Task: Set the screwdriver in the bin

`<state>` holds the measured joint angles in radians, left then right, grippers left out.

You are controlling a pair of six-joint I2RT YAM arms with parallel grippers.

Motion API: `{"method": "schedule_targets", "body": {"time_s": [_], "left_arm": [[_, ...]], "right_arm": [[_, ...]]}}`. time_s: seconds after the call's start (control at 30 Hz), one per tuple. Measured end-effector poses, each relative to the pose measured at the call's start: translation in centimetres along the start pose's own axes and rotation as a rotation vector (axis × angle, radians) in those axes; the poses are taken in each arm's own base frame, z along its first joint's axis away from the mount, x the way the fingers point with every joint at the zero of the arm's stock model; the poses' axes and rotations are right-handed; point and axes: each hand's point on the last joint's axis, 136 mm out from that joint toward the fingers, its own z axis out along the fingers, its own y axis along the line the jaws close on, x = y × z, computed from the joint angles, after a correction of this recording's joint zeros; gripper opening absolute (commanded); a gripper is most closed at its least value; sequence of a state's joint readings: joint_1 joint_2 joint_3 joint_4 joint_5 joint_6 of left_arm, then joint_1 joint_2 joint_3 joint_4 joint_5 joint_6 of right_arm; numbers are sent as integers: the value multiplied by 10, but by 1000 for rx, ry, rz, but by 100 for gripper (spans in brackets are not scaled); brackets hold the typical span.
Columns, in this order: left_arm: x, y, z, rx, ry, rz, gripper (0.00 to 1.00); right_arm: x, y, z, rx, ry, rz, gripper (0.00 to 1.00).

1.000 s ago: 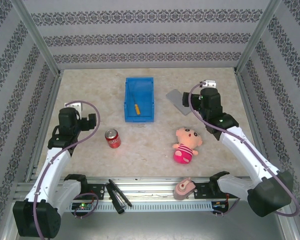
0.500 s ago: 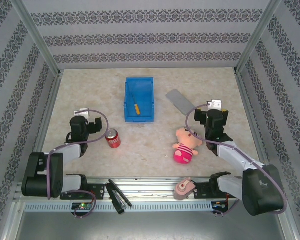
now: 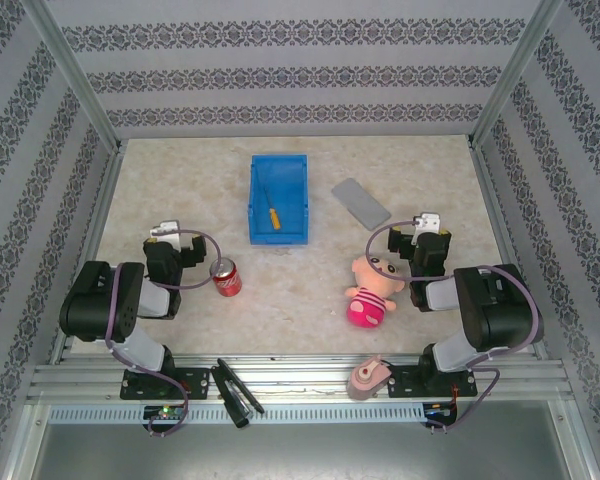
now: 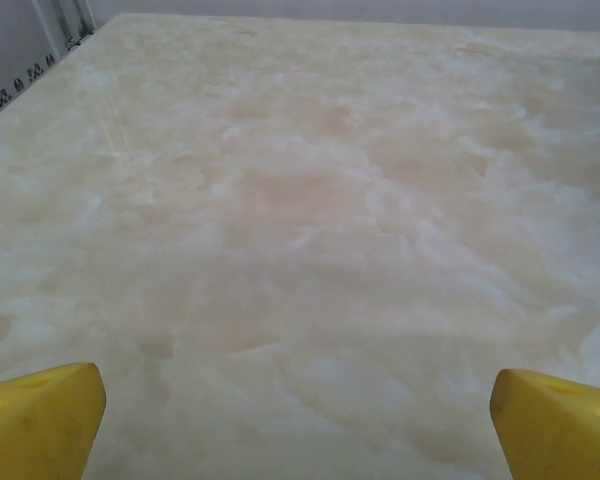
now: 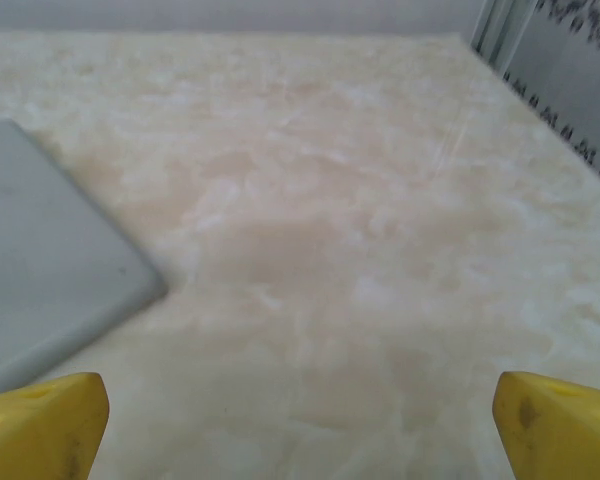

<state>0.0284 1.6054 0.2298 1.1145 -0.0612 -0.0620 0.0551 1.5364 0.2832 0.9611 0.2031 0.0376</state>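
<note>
The screwdriver (image 3: pixel 272 212), yellow-orange handle and thin shaft, lies inside the blue bin (image 3: pixel 300 200) at the table's middle back. My left gripper (image 3: pixel 176 243) is folded back low at the left, beside the red can, far from the bin. In the left wrist view its yellow fingertips (image 4: pixel 40 420) stand wide apart over bare table, so it is open and empty. My right gripper (image 3: pixel 426 240) is folded back at the right near the doll. Its yellow fingertips (image 5: pixel 555 425) are also wide apart with nothing between them.
A red soda can (image 3: pixel 225 277) stands left of centre. A pink doll (image 3: pixel 372 290) lies right of centre. A flat grey slab (image 3: pixel 360 203) (image 5: pixel 50 260) lies right of the bin. A black long-handled tool (image 3: pixel 237 392) and a pink object (image 3: pixel 366 377) rest on the front rail.
Both arms have pulled back from reaching forward and folded down toward their bases. The screwdriver has stayed in the bin throughout.
</note>
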Motion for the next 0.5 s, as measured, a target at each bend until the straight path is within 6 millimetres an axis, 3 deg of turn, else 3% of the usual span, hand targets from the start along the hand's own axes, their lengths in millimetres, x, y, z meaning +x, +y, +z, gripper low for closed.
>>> {"method": "schedule_targets", "body": {"time_s": [0.2,0.5], "left_arm": [[-14,-1,2,3,-46,-6,99],[-22,-4,7,12,-60,-7,99]], "right_arm": [[-23,4,6,-12,-59,12,98],[-22,6,6,-34,-54,12,98]]}}
